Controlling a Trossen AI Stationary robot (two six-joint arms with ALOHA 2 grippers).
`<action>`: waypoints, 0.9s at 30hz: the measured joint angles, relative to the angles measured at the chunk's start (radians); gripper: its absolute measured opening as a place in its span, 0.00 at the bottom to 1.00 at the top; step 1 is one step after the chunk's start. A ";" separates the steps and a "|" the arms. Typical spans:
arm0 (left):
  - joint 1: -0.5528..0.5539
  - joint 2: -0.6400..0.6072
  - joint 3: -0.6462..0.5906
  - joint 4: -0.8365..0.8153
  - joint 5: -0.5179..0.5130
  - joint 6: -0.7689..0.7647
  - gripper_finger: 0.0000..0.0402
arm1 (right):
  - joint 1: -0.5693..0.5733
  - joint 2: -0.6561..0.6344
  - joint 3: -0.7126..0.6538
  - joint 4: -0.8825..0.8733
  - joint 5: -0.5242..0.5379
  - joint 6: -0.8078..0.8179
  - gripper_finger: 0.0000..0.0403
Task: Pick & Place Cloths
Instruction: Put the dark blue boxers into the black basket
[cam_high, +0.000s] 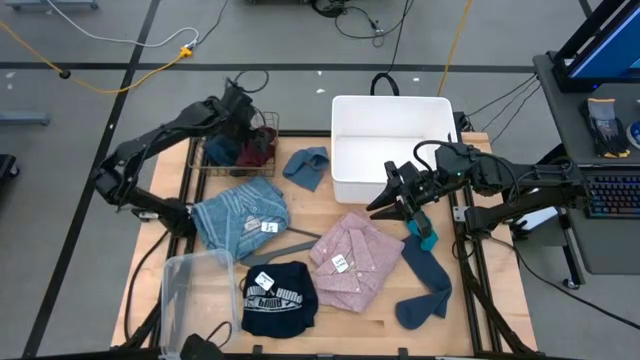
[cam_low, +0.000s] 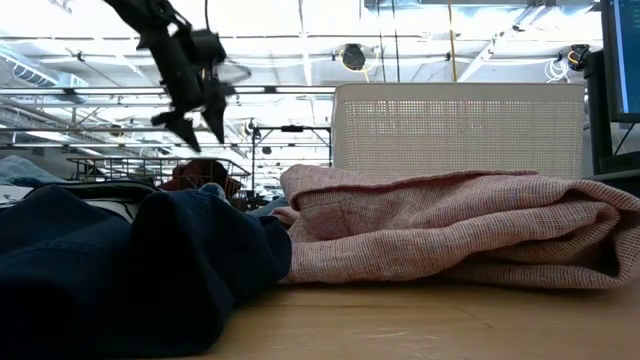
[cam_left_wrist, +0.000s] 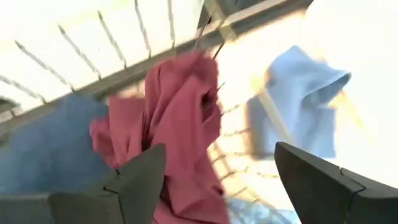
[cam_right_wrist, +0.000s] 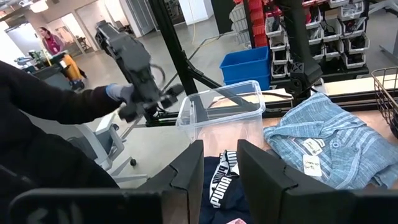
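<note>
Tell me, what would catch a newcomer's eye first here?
Probably the big white bin at the table's far edge, with cloths strewn before it, the pink checked shirt in the middle. At far left, the left tool hangs open over a wire basket holding a maroon cloth.

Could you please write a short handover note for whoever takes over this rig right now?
Left gripper: open above the wire basket, maroon cloth just under it in the basket, beside a navy one.
Right gripper: empty, jaws narrowly apart, hovering by the white bin.
Left on the table: light blue shirt, pink checked shirt, black printed cloth, grey-blue cloth, navy-teal piece.
</note>
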 joint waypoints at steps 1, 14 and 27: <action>0.000 -0.019 0.015 -0.002 0.001 0.000 0.76 | 0.000 0.000 0.000 0.000 0.000 0.000 0.22; -0.192 -0.302 0.071 -0.009 0.080 -0.005 0.68 | 0.000 0.000 0.000 0.000 -0.006 -0.002 0.22; -0.717 -0.308 0.071 0.004 -0.194 -0.117 0.53 | 0.000 0.001 0.000 -0.008 -0.007 -0.008 0.22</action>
